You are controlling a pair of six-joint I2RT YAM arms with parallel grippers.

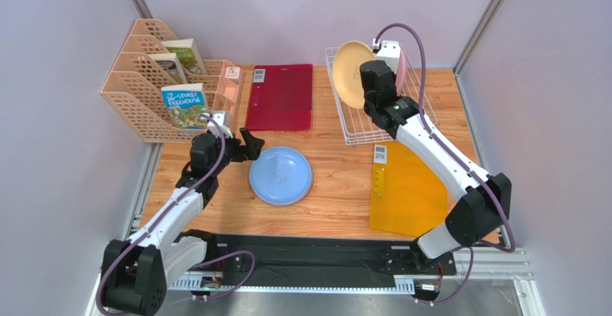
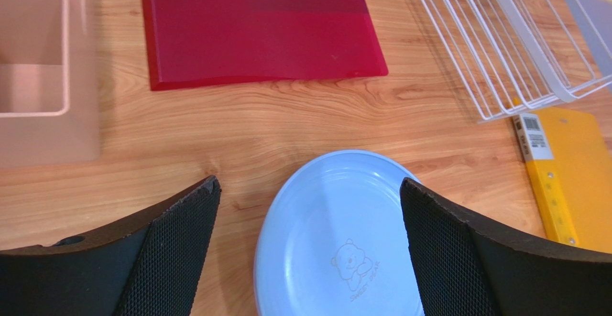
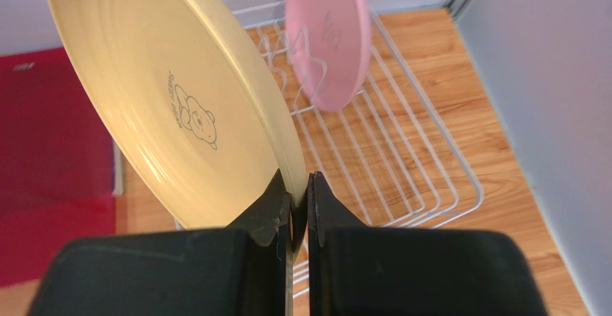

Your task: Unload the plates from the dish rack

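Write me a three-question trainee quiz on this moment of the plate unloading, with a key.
1. True or false: the left gripper is shut on the blue plate.
2. Which plate does the right gripper pinch by its rim? A. pink B. cream-yellow C. lavender
3. Fill in: the plate standing between the tines of the dish rack is ____.
Key:
1. False: its jaws stand open, and the blue plate lies flat, ungripped.
2. B, the cream-yellow plate.
3. Pink: the pink plate.
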